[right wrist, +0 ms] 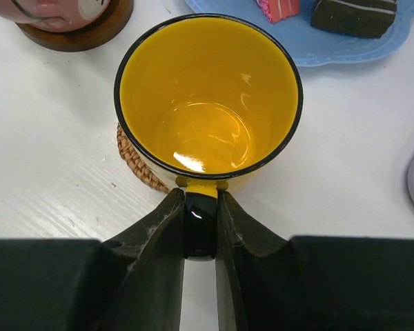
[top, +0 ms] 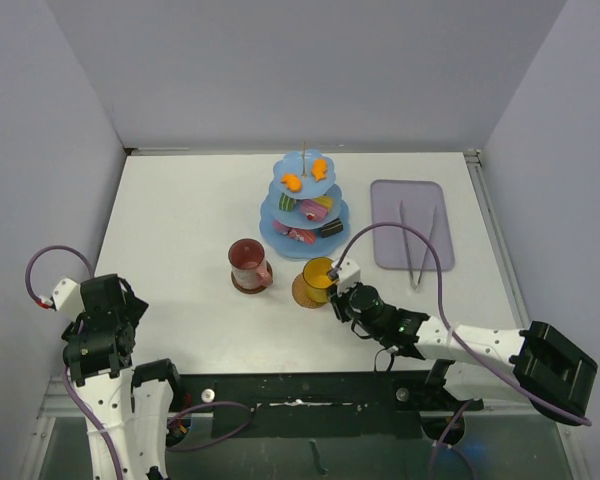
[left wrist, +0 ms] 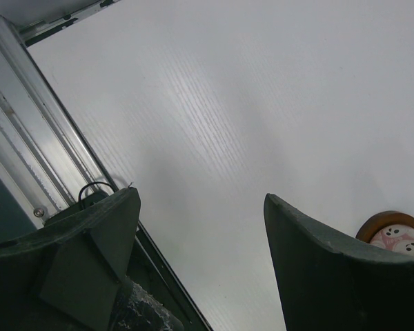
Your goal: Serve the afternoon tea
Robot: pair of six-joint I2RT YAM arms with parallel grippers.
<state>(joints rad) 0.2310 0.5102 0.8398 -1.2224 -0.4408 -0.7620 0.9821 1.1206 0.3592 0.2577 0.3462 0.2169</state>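
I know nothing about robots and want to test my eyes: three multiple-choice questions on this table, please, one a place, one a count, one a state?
1. The tongs lie: A on the lilac tray; B on the floor; C inside a mug.
2. Mugs in view: A one; B two; C four.
3. The right arm's jaws are: A wide open; B shut on the handle of the yellow mug; C shut on the tongs.
Answers: 1 A, they rest on the tray. 2 B, yellow plus the dark-red mug. 3 B, the handle sits pinched between them.
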